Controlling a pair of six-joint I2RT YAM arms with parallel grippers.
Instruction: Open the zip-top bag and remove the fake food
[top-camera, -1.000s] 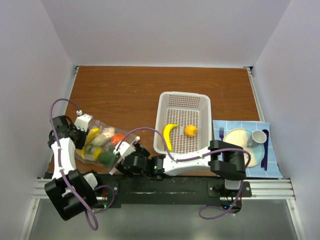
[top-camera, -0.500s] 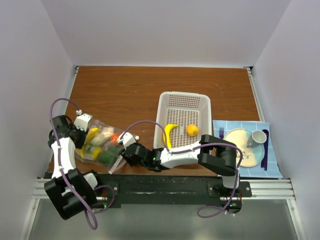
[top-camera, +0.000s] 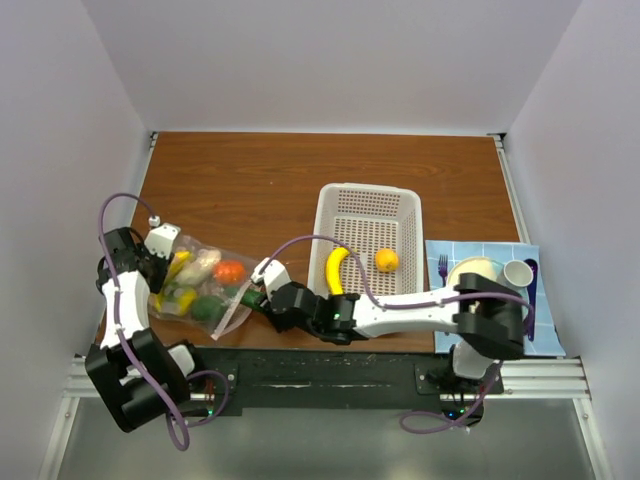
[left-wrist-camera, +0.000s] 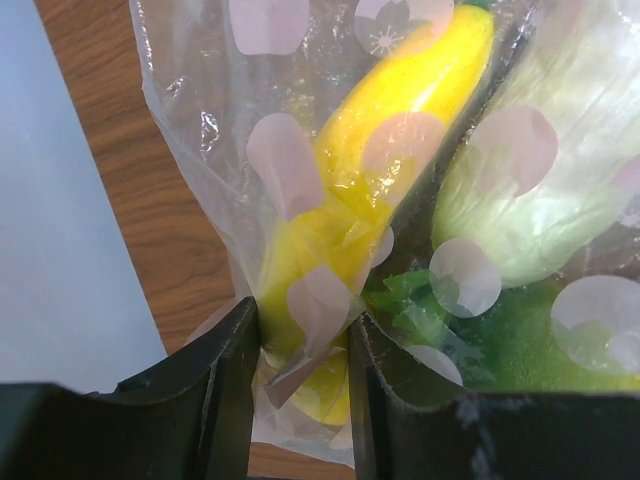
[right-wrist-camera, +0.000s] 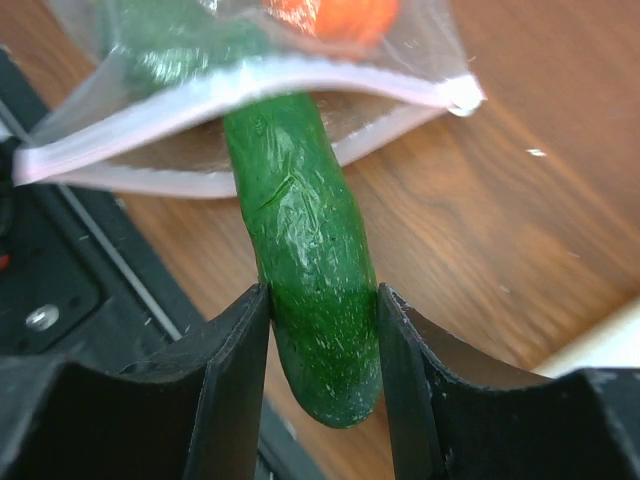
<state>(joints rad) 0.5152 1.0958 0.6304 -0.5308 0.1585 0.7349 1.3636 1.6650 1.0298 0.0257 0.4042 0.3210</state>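
- My left gripper (top-camera: 158, 262) (left-wrist-camera: 305, 340) has its jaws partly closed, pinching a fold of the zip-top bag (top-camera: 200, 290) (left-wrist-camera: 200, 120) between the 2 fingers.
- Inside that pinched plastic, right between the jaws and running away beyond them, lies a long yellow piece (left-wrist-camera: 390, 130) of the fake food.
- Just past the right-hand finger of that gripper I see a pale whitish piece (left-wrist-camera: 530, 190) and a green piece (left-wrist-camera: 520, 340), both inside the bag.
- The bag lies flat on the wooden table (top-camera: 250, 180), stretched between my 2 grippers. An orange piece (top-camera: 230, 271) sits in it, closer to the right jaws than to the left ones.
- My right gripper (top-camera: 258, 295) (right-wrist-camera: 322, 330) has its jaws about half closed on the green cucumber (right-wrist-camera: 310, 290), with 1 finger pressed against each side.
- Ahead of the right jaws, the cucumber's far end reaches into the bag's open mouth (right-wrist-camera: 250, 80), and the pink-white zip strip crosses it. Its near end pokes out behind the fingers.
- Well off to the right of the right jaws stands the white basket (top-camera: 365, 225), holding a banana (top-camera: 337, 272) and an orange fruit (top-camera: 386, 260).
- Farther right still are a cream plate (top-camera: 475, 275) and a cup (top-camera: 517, 272).
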